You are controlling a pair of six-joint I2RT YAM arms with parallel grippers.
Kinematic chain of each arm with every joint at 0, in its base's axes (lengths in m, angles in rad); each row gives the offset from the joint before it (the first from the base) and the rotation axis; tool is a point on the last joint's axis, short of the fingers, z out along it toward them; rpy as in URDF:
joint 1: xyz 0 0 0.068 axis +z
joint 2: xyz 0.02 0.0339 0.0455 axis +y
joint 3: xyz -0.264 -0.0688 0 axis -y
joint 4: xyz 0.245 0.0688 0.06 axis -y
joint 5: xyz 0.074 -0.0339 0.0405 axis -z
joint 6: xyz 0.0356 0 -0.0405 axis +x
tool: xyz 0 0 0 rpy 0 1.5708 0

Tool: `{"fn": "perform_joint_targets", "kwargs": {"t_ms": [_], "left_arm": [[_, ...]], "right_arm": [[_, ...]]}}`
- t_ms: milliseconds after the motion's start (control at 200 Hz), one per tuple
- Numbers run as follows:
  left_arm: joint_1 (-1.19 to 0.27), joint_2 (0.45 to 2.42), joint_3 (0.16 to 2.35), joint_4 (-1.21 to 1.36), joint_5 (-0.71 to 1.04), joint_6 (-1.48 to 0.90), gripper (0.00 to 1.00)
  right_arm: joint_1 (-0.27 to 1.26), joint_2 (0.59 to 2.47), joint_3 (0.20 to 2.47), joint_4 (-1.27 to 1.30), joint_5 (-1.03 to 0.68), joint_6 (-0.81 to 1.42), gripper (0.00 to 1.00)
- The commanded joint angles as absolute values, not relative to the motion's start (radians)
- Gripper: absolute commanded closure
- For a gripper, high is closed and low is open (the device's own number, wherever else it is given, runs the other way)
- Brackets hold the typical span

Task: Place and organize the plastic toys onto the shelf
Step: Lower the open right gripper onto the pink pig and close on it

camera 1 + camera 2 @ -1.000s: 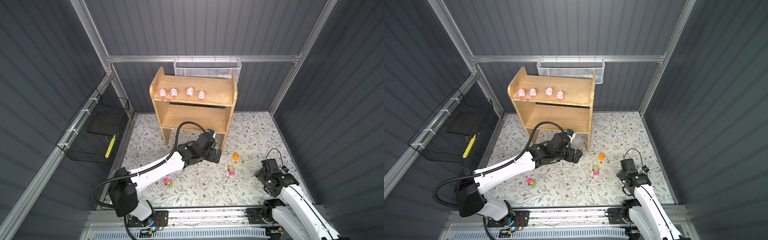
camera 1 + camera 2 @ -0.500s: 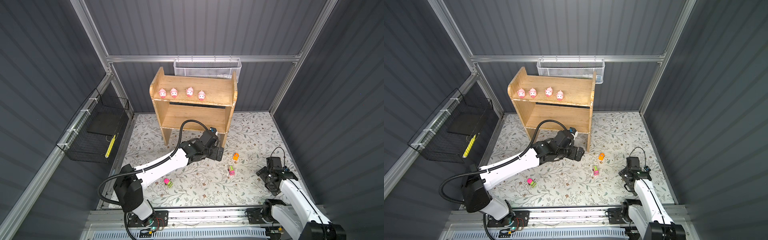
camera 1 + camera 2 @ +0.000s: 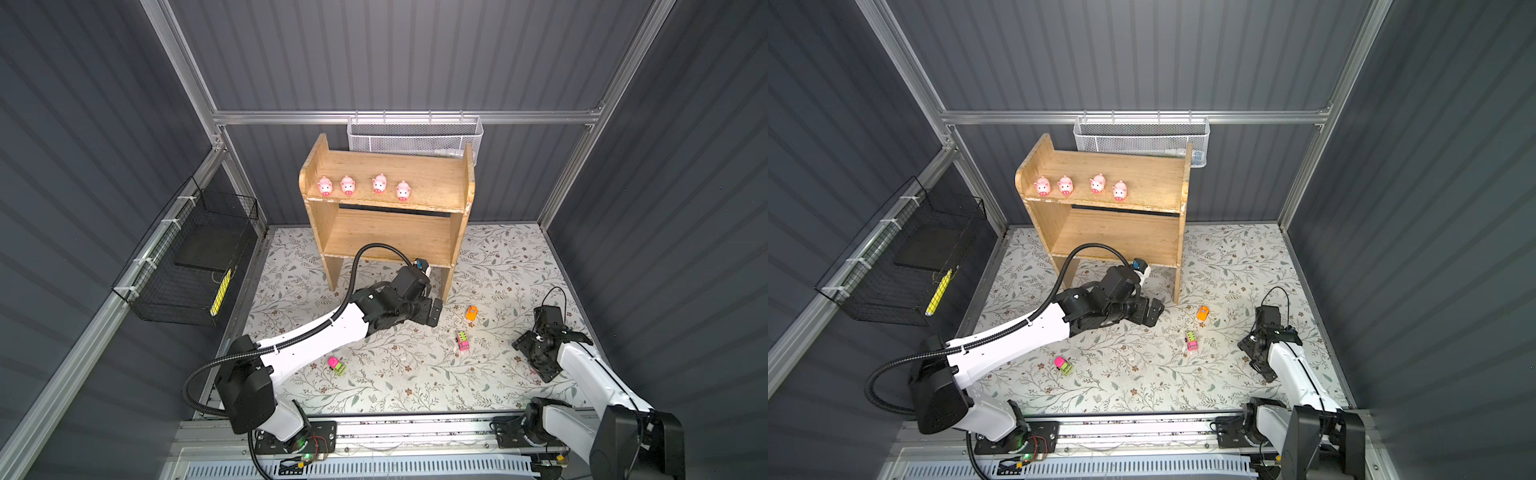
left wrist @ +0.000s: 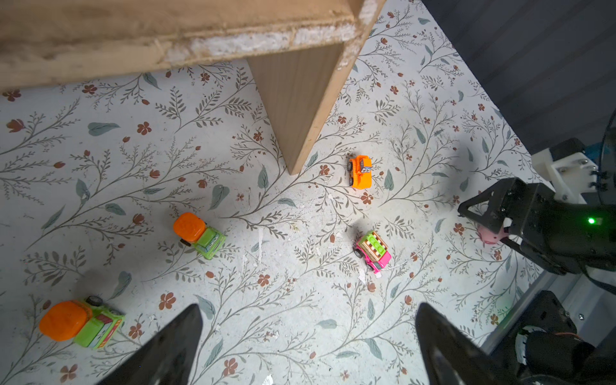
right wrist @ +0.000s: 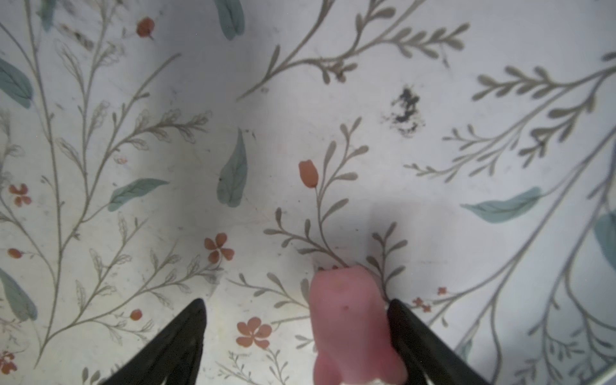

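A light wooden two-tier shelf [image 3: 436, 178] is standing upright on short legs at the back of a floral mat [image 3: 395, 386]. Four round pink pigs [image 3: 324, 186] [image 3: 348, 185] [image 3: 379, 183] [image 3: 402, 191] are sitting in a row on its top tier, left of centre, darker snouts facing forward. A fifth pig [image 4: 488, 235] is lying on the mat far to the right, well apart from the shelf. An orange car [image 3: 471, 313] is sitting near the shelf's right front leg, with a pink truck [image 3: 462, 341] near it, further forward. Two lime green trucks [image 4: 199, 236] [image 4: 81, 321] carrying orange loads are standing on the mat in front of the shelf. A pink and lime vehicle [image 3: 336, 365] is sitting alone toward the mat's front left.
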State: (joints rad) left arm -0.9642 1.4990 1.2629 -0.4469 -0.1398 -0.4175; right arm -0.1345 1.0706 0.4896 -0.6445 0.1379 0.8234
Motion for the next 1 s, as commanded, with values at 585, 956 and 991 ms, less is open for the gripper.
{"fn": "perform_joint_targets", "kwargs": {"t_ms": [585,956,991], "left_arm": [[-0.928,1.095,0.882,-0.327,-0.245,-0.465,0.00],[-0.891,0.983,0.769,-0.348,-0.276,-0.488,0.00],[-0.889,0.979,0.768,-0.352,-0.276,-0.485,0.00]], "right_arm": [[-0.141,1.277,0.568,-0.673,0.091,0.749,0.54],[-0.136,1.332,0.577,-0.678,0.061,0.744,0.59],[-0.135,1.334,0.578,-0.677,0.062,0.744,0.61]]}}
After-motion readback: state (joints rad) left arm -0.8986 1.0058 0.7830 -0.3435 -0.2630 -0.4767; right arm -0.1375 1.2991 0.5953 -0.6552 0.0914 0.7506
